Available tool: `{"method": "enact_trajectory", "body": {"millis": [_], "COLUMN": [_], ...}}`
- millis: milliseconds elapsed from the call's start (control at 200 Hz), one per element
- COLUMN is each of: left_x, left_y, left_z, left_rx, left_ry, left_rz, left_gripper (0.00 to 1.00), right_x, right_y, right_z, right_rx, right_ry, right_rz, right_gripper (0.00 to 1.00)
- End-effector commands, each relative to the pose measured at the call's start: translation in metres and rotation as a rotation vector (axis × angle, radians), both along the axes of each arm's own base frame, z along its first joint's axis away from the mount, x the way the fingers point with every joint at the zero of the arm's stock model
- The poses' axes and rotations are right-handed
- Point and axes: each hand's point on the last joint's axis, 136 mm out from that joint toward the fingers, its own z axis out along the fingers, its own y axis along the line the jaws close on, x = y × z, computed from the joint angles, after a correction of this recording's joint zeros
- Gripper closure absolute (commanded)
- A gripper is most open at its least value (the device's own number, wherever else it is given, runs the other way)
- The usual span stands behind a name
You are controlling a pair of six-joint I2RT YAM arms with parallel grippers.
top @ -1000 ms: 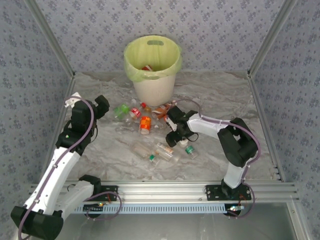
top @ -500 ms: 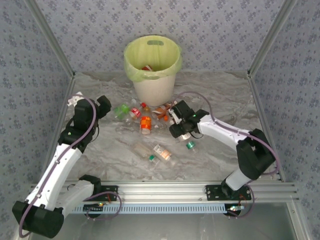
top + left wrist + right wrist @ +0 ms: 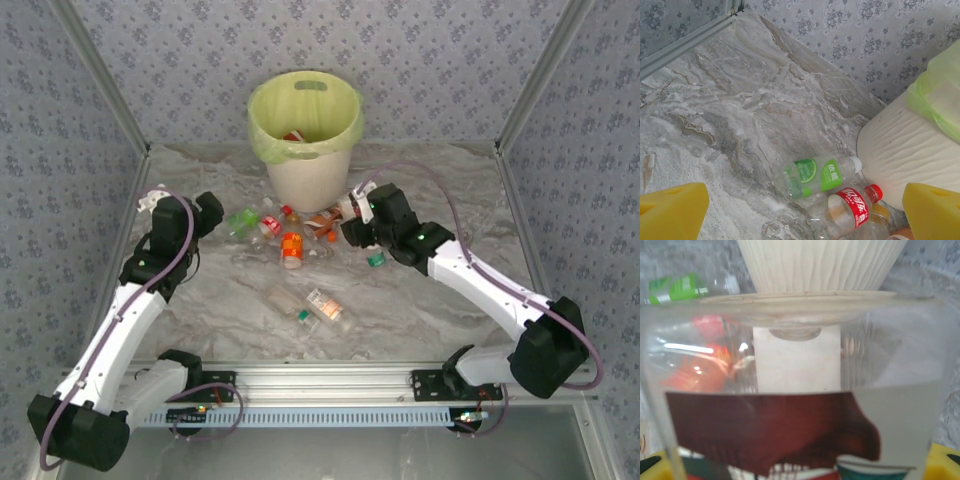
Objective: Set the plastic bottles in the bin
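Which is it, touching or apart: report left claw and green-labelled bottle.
Apart. Left wrist view shows bare tabletop between the left claw and the green-labelled bottle.

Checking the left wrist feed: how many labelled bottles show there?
2: a green-labelled bottle lying beside the bin, and a red-labelled bottle just below it. Some clear crushed plastic at the bottom edge may be more.

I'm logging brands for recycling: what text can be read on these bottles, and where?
"依能": on the green-labelled bottle lying near the bin.
The red-labelled bottle next to it: white script, too small to read.
The held bottle in the right gripper: dark red label, blurred, unreadable.
Top view, e.g. the orange-labelled bottle: too small.
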Motion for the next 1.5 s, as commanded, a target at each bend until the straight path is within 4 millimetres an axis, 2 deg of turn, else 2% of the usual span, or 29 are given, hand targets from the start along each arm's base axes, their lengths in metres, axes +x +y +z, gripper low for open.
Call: {"method": "enact_trajectory", "body": {"millis": [0, 25, 35, 55, 280, 365, 480, 640, 795, 999, 1179, 1344, 1494], "left_x": [0.001, 0.001, 0.001, 0.001, 0.000, -0.001, -0.002, -0.006, -0.010, -0.013, -0.015, -0.016, -0.016], "left_y": [-0.002, -0.002, -0.002, -0.002, -0.002, -0.001, 0.000, 0.001, 0.005, 0.008, 0.009, 0.009, 0.008], "left_z": [-0.004, -0.003, -0.004, -0.005, -0.009, -0.008, -0.009, -0.009, -0.008, -0.006, -0.006, -0.010, -0.012], "left_rx": [-0.017, -0.018, -0.017, -0.018, -0.015, -0.012, -0.014, -0.012, -0.007, -0.003, -0.002, -0.008, -0.013], "left_ry": [0.014, 0.015, 0.016, 0.020, 0.036, 0.037, 0.041, 0.042, 0.037, 0.033, 0.038, 0.042, 0.046], "left_rz": [-0.007, -0.008, -0.009, -0.009, -0.010, -0.011, -0.008, -0.007, 0.006, 0.013, 0.015, 0.017, 0.014], "left_gripper": [0.01, 0.01, 0.01, 0.01, 0.01, 0.01, 0.01, 0.01, 0.01, 0.01, 0.01, 0.01, 0.00], "right_x": [0.019, 0.020, 0.023, 0.025, 0.047, 0.057, 0.075, 0.103, 0.131, 0.176, 0.208, 0.225, 0.228], "right_y": [0.016, 0.018, 0.019, 0.021, 0.039, 0.042, 0.042, 0.047, 0.059, 0.061, 0.055, 0.050, 0.059], "right_z": [0.061, 0.064, 0.076, 0.087, 0.160, 0.194, 0.229, 0.260, 0.277, 0.264, 0.236, 0.209, 0.181], "right_rx": [0.140, 0.148, 0.166, 0.183, 0.343, 0.404, 0.414, 0.459, 0.504, 0.505, 0.513, 0.475, 0.421], "right_ry": [-0.124, -0.123, -0.143, -0.157, -0.252, -0.319, -0.450, -0.556, -0.606, -0.617, -0.556, -0.473, -0.376], "right_rz": [0.041, 0.049, 0.050, 0.053, 0.129, 0.147, 0.115, 0.096, 0.089, 0.000, -0.059, -0.079, -0.035], "right_gripper": [0.43, 0.43, 0.43, 0.43, 0.45, 0.45, 0.45, 0.46, 0.47, 0.47, 0.47, 0.44, 0.36]}}
